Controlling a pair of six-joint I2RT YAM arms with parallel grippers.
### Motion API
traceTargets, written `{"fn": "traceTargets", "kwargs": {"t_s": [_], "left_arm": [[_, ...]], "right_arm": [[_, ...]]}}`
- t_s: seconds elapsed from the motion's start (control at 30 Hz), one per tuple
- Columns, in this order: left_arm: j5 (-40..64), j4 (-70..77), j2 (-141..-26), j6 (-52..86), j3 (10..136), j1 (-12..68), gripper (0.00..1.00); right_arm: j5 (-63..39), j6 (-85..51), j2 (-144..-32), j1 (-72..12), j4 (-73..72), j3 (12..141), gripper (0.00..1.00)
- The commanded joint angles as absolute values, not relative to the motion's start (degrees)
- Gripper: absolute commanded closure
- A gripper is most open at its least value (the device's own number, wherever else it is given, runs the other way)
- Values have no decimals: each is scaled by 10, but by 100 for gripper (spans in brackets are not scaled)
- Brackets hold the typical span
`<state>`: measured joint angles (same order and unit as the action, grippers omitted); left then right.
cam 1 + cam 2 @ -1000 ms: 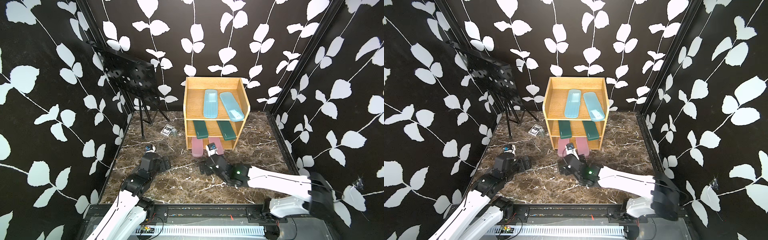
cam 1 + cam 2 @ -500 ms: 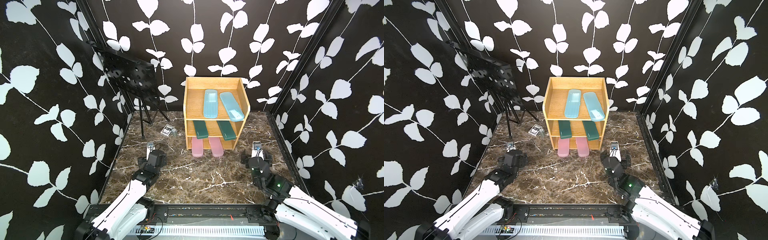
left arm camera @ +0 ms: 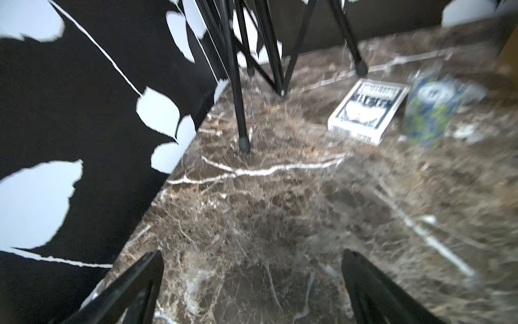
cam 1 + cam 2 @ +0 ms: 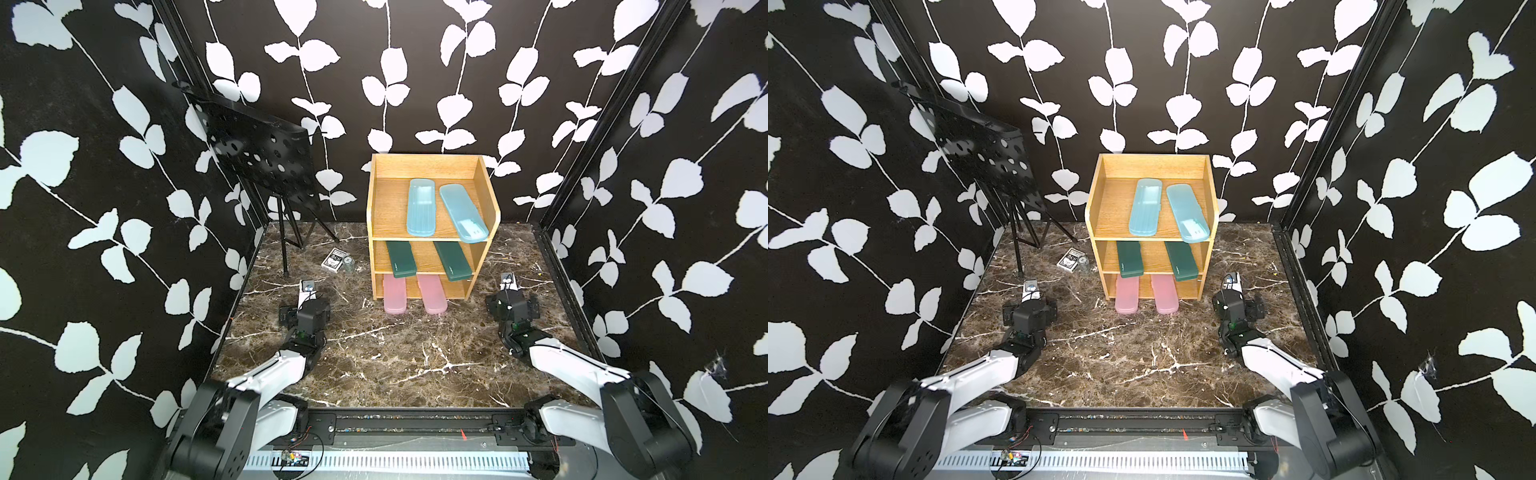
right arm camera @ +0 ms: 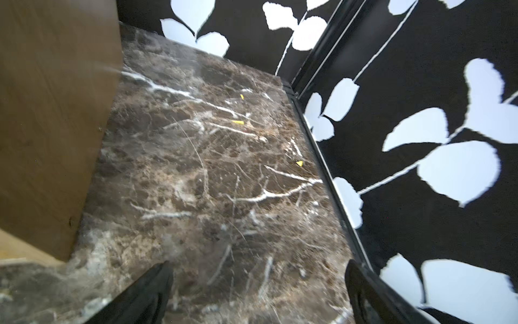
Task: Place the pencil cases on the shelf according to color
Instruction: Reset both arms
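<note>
The wooden shelf (image 4: 386, 208) stands at the back centre in both top views, and its side panel (image 5: 50, 112) shows in the right wrist view. Two light blue pencil cases (image 4: 421, 208) (image 4: 463, 212) lie on the top tier. Two dark green ones (image 4: 401, 259) (image 4: 453, 261) lie on the middle tier. Two pink ones (image 4: 394, 296) (image 4: 432, 294) stick out of the bottom tier. My left gripper (image 3: 252, 255) hovers open and empty over the marble, left of the shelf. My right gripper (image 5: 258, 265) hovers open and empty to the shelf's right.
A black perforated stand (image 4: 257, 158) on tripod legs (image 3: 238, 84) fills the back left corner. A patterned card box (image 3: 367, 110) and a small jar (image 3: 429, 112) lie between the stand and the shelf. Small yellow scraps (image 5: 237, 122) dot the floor near the right wall.
My right arm has swung away from the pink cases at the shelf's front to the shelf's right side. My left arm has straightened and shifted slightly.
</note>
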<state>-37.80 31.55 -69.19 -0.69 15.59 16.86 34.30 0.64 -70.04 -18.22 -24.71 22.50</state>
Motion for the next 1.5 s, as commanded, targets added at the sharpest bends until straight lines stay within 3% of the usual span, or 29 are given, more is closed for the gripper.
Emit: {"fn": "traceTargets", "kwargs": {"t_s": [0.0, 0.1, 0.3, 0.43, 0.57, 0.63, 0.73, 0.83, 0.97, 1.03, 1.07, 1.13, 1.47], "left_arm": [[-328, 457, -739, -38, 170, 156, 1], [-291, 398, -780, -65, 228, 154, 1], [-272, 355, -806, -69, 265, 147, 1], [-248, 422, -766, -74, 205, 146, 1], [-283, 432, -772, -79, 207, 131, 1], [-251, 444, -796, -100, 221, 122, 1], [-230, 562, -866, -111, 208, 114, 1], [-199, 510, -845, -90, 211, 97, 1], [-172, 596, -912, -69, 213, 64, 5], [-162, 512, -883, -49, 223, 58, 1], [-162, 567, -904, -58, 216, 57, 1], [-160, 509, -884, -47, 225, 56, 1], [-162, 534, -891, -51, 220, 55, 1]], "right_arm": [[295, 3, -732, -162, -409, 194, 1], [316, -8, -768, -146, -392, 221, 1], [225, -8, -784, -84, -359, 245, 1], [187, -6, -788, -49, -446, 208, 1], [183, -13, -894, -36, -626, 174, 1], [173, -22, -863, -36, -497, 211, 1], [164, -13, -881, -35, -521, 216, 1], [147, -15, -879, -28, -516, 217, 1], [140, -19, -874, -24, -514, 213, 1], [134, -22, -872, -21, -509, 213, 1], [135, -21, -873, -21, -509, 215, 1], [136, -21, -872, -20, -503, 218, 1], [139, -19, -872, -23, -500, 219, 1]]}}
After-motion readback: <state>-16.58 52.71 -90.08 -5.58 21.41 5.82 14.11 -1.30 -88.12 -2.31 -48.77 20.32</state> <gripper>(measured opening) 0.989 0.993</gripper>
